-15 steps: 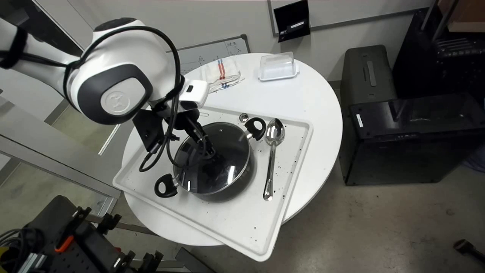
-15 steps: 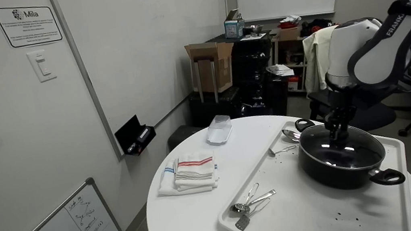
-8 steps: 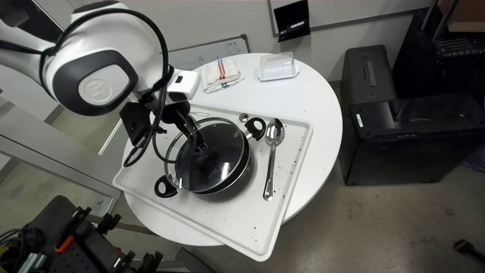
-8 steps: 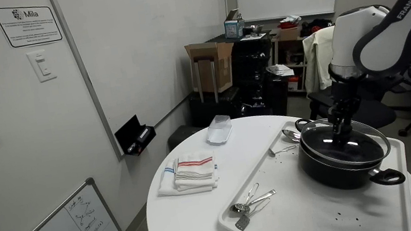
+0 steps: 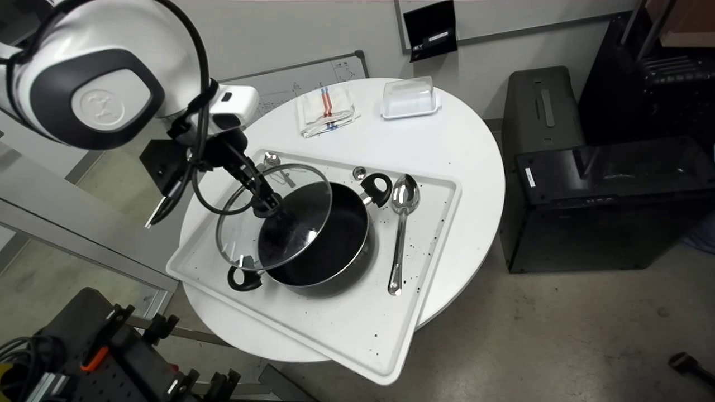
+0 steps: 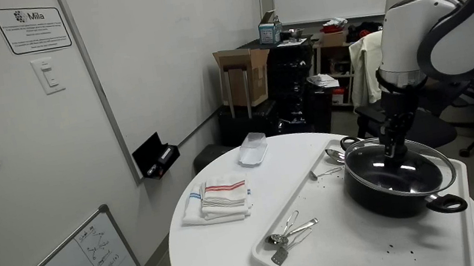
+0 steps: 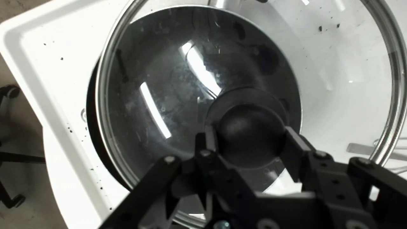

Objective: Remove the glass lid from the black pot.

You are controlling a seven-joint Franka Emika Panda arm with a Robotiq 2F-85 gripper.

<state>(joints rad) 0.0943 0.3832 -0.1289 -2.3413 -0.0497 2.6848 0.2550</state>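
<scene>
The glass lid [image 5: 299, 220] is in the air, tilted little, and shifted toward the arm so that it overhangs one side of the black pot [image 5: 349, 280]. Part of the pot's dark interior shows uncovered. In an exterior view the lid [image 6: 376, 171] appears just above the rim of the pot [image 6: 376, 201]. My gripper [image 5: 269, 202] is shut on the lid's black knob, with one finger on each side of it. In the wrist view the gripper [image 7: 252, 140] holds the knob [image 7: 249, 122], and the pot shows through the lid [image 7: 171, 105].
The pot stands on a white tray [image 5: 357, 340] on a round table. A large metal spoon [image 5: 404, 195] lies beside the pot. Several small utensils [image 6: 283, 241] lie in a tray corner. Folded towels [image 6: 225, 198] and a clear-lidded dish [image 6: 252, 149] are on the table.
The lid sat on the pot one second ago. My gripper has lifted it and carried it sideways toward the arm, uncovering part of the pot. The pot has not moved.
</scene>
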